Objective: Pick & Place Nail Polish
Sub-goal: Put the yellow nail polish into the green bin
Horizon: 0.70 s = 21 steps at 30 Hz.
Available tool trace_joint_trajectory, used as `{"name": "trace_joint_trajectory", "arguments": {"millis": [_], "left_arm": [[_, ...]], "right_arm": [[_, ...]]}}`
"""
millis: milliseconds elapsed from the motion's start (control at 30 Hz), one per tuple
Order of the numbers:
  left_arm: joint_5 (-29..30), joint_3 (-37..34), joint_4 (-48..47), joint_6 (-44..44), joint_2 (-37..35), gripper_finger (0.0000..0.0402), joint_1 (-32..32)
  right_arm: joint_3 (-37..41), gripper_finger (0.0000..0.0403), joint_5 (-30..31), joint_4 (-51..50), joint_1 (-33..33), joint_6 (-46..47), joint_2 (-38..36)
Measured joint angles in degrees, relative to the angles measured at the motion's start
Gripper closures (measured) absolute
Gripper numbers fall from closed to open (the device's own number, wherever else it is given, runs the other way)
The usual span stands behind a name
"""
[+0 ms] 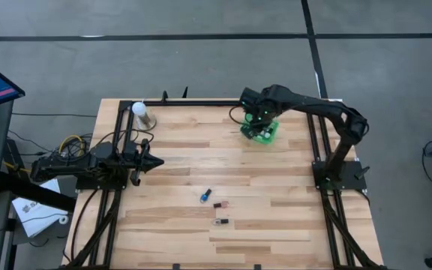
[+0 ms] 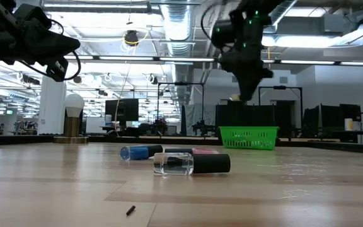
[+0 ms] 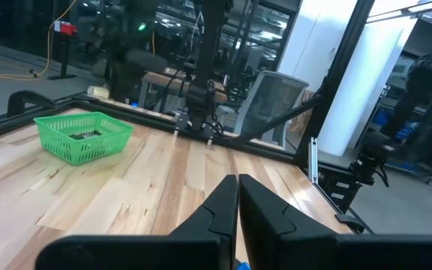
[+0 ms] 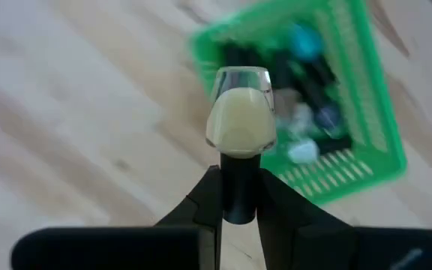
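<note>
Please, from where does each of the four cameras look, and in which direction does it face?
High: above the table, facing straight down; both arms, green basket.
Low: at tabletop height, facing across; bottles lying near, basket behind, arms above.
Left wrist: on the left arm, facing across the table; left gripper shut.
Right wrist: above the basket, facing down; right gripper holds a pale nail polish bottle.
All views share the basket.

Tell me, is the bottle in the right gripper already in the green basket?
Not yet. The right gripper has its fingers shut on the pale nail polish bottle by its dark cap, above the green basket.
</note>
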<state>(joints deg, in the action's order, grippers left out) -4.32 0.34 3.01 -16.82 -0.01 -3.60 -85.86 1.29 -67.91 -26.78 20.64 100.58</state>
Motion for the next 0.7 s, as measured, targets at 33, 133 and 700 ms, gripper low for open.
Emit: {"name": "trace_joint_trajectory", "arguments": {"millis": [33, 133, 700], "left_arm": [[0.00, 0.00, 0.02, -0.01, 0.00, 0.0393, -0.02], [0.01, 0.00, 0.02, 0.00, 0.00, 0.0393, -0.01], [0.01, 0.00, 0.00, -0.02, 0.00, 0.0393, -0.01]], "right_arm": [[0.53, 0.0361, 0.25, -0.48, -0.60, 1.79, 0.46], [2.63, 0.0358, 0.28, -2.54, -2.23, 5.01, 1.27], [10.56, 0.0349, 0.47, 4.67, -5.36, 18.38, 1.18]]}}
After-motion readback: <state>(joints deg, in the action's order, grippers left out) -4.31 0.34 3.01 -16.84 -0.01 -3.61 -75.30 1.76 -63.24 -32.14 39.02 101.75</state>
